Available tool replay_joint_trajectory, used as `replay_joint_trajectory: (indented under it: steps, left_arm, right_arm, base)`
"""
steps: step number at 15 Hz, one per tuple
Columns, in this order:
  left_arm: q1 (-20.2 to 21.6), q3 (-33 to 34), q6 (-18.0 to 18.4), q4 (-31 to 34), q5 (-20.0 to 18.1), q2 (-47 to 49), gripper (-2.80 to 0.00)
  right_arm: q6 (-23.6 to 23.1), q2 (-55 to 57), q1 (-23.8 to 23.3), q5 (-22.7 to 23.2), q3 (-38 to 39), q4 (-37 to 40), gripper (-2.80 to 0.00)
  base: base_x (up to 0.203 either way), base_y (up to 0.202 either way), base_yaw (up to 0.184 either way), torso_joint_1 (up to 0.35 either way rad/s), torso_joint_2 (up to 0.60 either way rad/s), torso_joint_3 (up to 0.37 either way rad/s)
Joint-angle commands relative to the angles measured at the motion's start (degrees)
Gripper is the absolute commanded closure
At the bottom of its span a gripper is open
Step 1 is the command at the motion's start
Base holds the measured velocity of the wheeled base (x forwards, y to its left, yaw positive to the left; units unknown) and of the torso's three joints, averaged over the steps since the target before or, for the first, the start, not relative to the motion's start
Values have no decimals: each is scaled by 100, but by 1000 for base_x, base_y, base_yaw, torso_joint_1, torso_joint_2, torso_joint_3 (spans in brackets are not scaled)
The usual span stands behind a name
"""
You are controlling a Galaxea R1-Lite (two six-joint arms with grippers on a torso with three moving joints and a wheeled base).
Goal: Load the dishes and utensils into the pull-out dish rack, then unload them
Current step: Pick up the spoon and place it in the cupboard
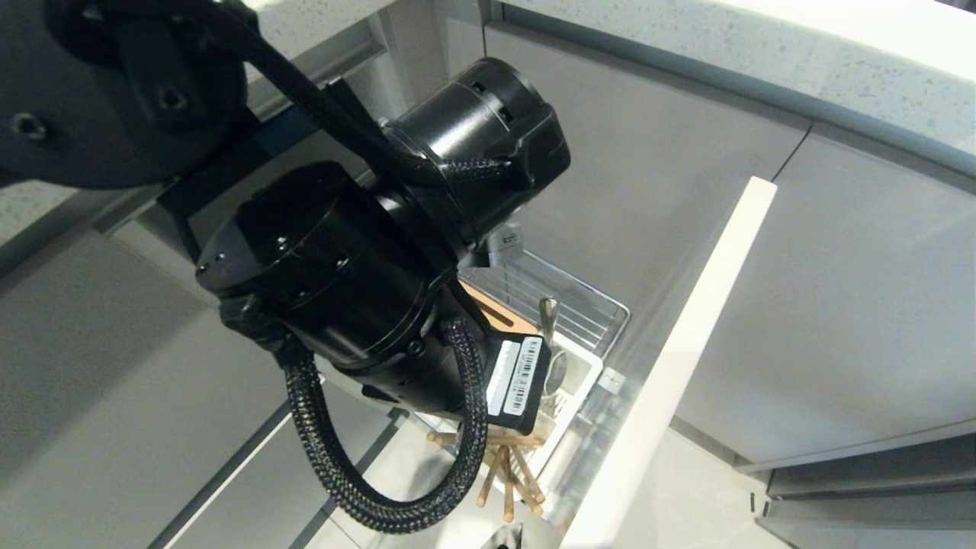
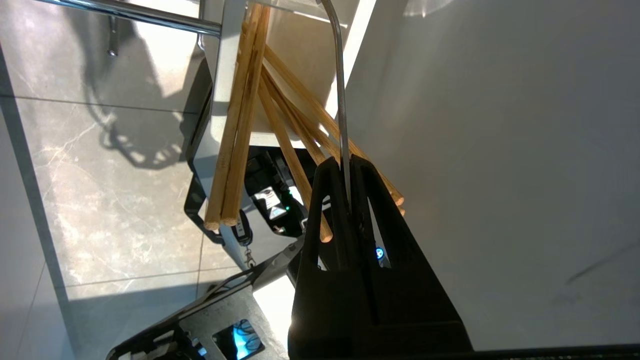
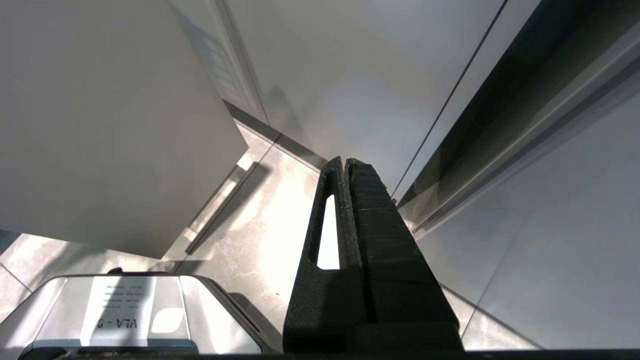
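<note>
The left gripper (image 2: 348,162) pinches the thin metal spoon handle (image 2: 340,100) among the chopsticks (image 2: 240,125) in the white caddy (image 1: 583,374). Pulling crookedly could drag the sticks out. The right gripper (image 3: 346,165) hangs shut.

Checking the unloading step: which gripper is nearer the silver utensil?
Left. The left gripper is shut on the silver utensil beside the chopsticks. The right gripper is shut, down by the floor, with no utensil in its view.
</note>
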Motion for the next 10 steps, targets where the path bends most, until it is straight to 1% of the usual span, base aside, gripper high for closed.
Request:
replay_joint_trajectory:
  steps: [1,10]
  left_arm:
    - [-7,1,-21,47,11,92,0]
    - [11,-7,-29,40,18,386,0]
  right_arm:
    - [1,0,2,0,0,-2,0]
    - [1,0,2,0,9,-4,0]
  base:
    - [0,0,0,0,0,0]
    - [0,0,0,0,0,0]
